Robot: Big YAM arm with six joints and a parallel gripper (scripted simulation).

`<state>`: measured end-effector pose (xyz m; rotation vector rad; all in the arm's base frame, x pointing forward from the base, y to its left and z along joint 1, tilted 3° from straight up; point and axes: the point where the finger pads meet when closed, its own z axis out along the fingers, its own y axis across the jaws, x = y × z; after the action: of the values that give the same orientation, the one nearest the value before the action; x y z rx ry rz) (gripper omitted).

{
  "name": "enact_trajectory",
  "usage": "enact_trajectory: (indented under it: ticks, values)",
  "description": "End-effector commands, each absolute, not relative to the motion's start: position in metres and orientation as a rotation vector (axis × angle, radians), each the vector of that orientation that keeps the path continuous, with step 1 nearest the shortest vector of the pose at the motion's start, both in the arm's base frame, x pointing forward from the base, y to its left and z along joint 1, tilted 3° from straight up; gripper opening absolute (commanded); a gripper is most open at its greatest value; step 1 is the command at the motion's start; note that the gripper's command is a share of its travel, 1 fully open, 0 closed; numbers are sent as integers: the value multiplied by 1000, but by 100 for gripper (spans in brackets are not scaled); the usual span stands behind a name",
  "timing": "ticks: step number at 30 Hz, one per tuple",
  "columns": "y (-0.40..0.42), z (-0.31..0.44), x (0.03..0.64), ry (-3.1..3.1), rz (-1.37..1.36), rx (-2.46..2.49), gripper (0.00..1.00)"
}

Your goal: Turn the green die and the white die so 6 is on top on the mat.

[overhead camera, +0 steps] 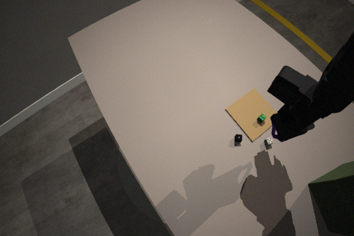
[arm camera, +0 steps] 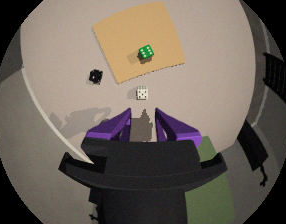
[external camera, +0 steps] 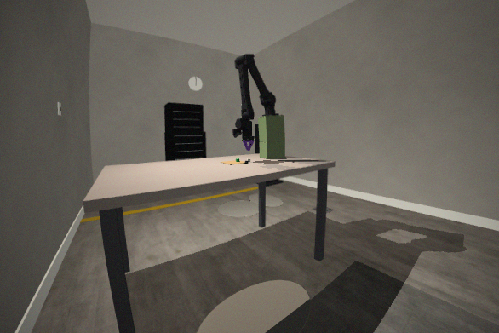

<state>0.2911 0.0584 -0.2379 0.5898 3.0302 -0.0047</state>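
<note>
The green die [overhead camera: 261, 118] [external camera: 238, 160] [arm camera: 146, 51] sits on the tan mat [overhead camera: 247, 103] [arm camera: 126, 30], near its edge towards the robot; its top appears to show 6. The white die [overhead camera: 269, 141] [arm camera: 142, 93] lies on the table just off the mat, with 5 on top. The black die [overhead camera: 238, 138] [arm camera: 95, 76] lies on the table beside a mat corner, with 1 on top. My gripper [external camera: 249, 149] [arm camera: 143, 111] hangs above the table. Its purple fingers are partly open with nothing between them. In the wrist view the white die is just beyond the fingertips.
The green block [overhead camera: 335, 194] [external camera: 272, 137] under the arm's base stands on the table [overhead camera: 157, 76] [external camera: 170, 177], on the robot's side of the dice. The arm's shadow falls on the table near the white die.
</note>
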Motion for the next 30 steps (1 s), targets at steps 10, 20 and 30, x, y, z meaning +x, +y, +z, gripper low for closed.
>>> enact_trajectory:
  ticks: [10, 20, 30]
  values:
    - [63, -250, 292, 3025, -8, 575, 33]
    - [63, -261, 293, 3024, -8, 577, 33]
    - [63, -277, 294, 3024, -8, 577, 33]
